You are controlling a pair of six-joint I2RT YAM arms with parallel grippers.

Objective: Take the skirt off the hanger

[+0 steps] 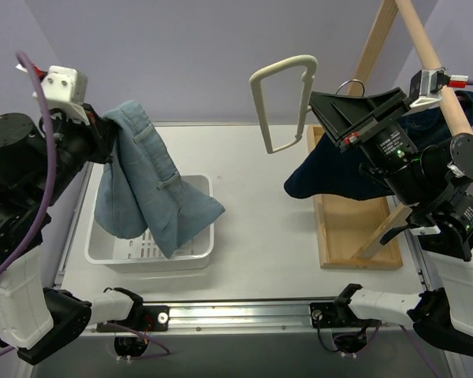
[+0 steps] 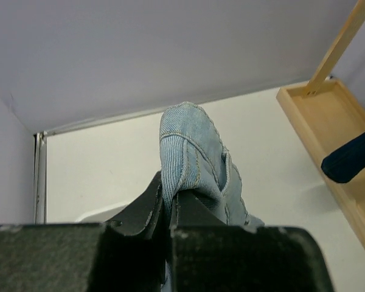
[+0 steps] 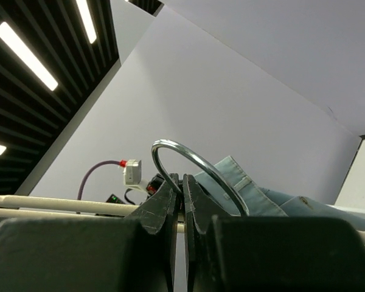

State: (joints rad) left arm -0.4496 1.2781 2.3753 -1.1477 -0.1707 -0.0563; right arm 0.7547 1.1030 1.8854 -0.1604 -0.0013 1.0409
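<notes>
**Left arm.** The left gripper (image 2: pixel 169 196) is raised over the left side of the table (image 1: pixel 260 228). Its fingers (image 2: pixel 143 210) are pressed together on a fold of the skirt (image 1: pixel 142 189), so the denim is pinched between them. In the left wrist view the cloth bulges up above the fingertips and runs down past them on the right.

**Skirt.** The skirt hangs from this one grip point in a loose bundle. Its lower end hangs over the white basket (image 1: pixel 197 256), which sits on the left half of the table. It cannot be told whether the cloth rests on the basket floor. The skirt is off the hanger (image 1: pixel 284 102) and well apart from it.

**Right arm.** The right gripper (image 3: pixel 182 182) is raised near the wooden rack (image 1: pixel 355 228) on the right side of the table. Its fingers (image 3: pixel 161 204) are clamped on the metal hook (image 3: pixel 198 167) of the hanger. The cream hanger juts out to the left of the gripper, in the air over the middle of the table. It carries no cloth.

**Surroundings.** A dark blue garment (image 1: pixel 331 169) is draped on the rack, behind and below the right gripper.
</notes>
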